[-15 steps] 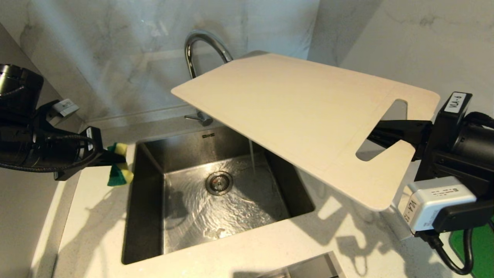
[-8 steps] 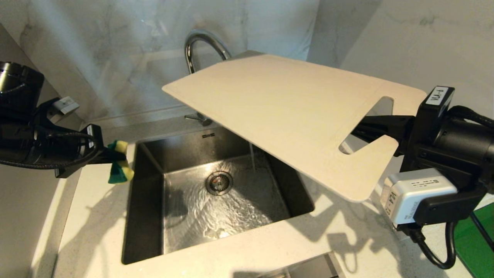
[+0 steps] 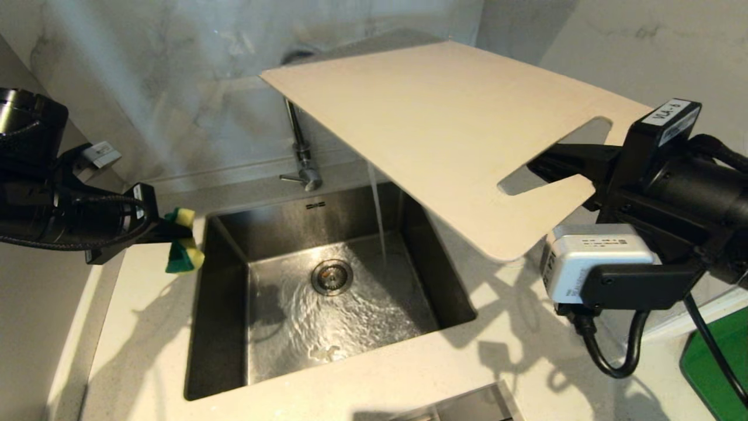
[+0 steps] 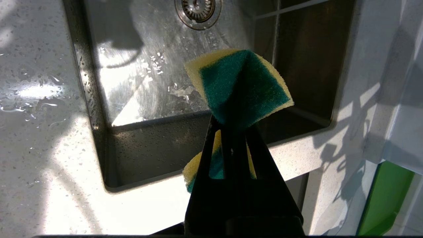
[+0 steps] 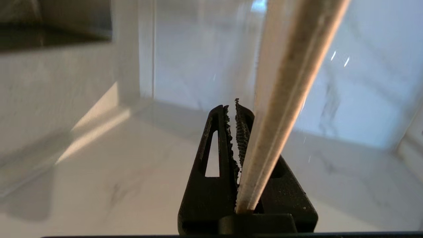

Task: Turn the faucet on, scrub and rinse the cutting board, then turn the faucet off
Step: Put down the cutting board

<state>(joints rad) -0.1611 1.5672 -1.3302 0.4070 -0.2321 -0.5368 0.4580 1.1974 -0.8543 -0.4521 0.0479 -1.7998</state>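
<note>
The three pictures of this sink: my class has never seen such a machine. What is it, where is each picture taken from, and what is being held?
It is a robot with two arms. The wide picture comes from a camera on its head, looking down at a steel sink set in a pale counter. The other two come from cameras on its wrists, behind the fingers.

The left hand, beside the sink, is shut on a green-and-yellow sponge. The right hand is shut on the handle end of a beige cutting board, held tilted in the air over the sink. The board hides the top of the chrome faucet. Water is running into the sink.
</note>
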